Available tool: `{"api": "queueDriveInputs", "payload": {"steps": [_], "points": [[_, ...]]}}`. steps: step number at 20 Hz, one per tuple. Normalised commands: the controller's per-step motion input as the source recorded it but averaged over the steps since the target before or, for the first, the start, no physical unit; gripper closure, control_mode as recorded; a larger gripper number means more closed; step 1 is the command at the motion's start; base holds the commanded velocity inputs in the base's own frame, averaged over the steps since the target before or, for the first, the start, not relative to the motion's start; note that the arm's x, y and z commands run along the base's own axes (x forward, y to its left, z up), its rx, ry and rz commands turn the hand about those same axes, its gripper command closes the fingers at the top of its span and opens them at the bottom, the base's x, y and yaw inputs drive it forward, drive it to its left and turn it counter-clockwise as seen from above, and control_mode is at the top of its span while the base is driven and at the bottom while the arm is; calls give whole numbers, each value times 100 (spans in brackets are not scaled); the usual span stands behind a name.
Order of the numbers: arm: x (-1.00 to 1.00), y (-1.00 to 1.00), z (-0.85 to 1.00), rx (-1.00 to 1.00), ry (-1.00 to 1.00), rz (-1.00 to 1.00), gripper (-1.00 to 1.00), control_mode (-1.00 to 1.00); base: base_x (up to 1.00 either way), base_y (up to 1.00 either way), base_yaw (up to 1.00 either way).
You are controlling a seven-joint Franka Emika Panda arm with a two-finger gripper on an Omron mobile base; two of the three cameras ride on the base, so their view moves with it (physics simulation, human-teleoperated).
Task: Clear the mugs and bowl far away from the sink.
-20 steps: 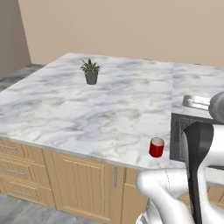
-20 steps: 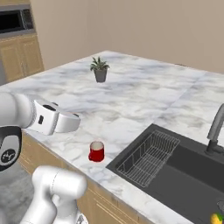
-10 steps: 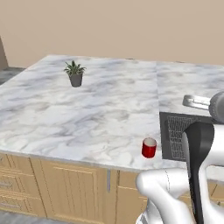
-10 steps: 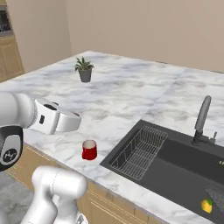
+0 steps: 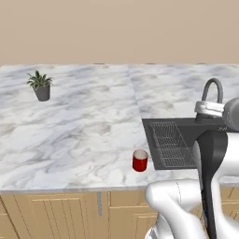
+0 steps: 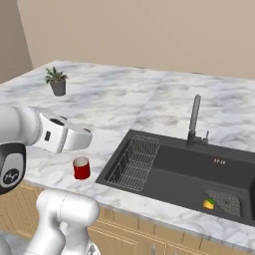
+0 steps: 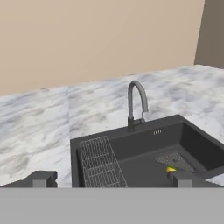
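Observation:
A small glossy red mug (image 5: 139,160) stands upright near the counter's front edge, just left of the sink (image 5: 186,122); it appears again as the mug (image 6: 81,168) in the right base view. The dark grey sink (image 6: 169,155) holds a wire rack (image 6: 134,162) and a dark gooseneck tap (image 6: 195,121). My gripper (image 7: 111,180) is open with nothing between its fingertips (image 7: 42,179). It looks out over the sink (image 7: 188,142) from above the counter's front. The bowl is out of view.
A small potted plant (image 5: 41,86) stands far left on the marble counter (image 5: 84,126). A yellow-green item (image 6: 208,203) lies by the drain in the sink. Wooden cabinet fronts (image 5: 51,214) run below the counter edge. A beige wall backs the counter.
The whole picture has shifted as the base turned to the right, bringing more of the sink into view. The mug has stayed in its place on the counter. The gripper stays open.

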Motion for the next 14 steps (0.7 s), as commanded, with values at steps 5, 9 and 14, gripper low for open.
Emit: {"api": "queueDriveInputs", "payload": {"steps": [5,9,14], "points": [[0,0,0,0,0,0,-100,100,19,13,-18],[0,0,0,0,3,0,-100,-100,7,4,-3],[2,0,0,1,18,1,-100,-100,0,0,0]]}}
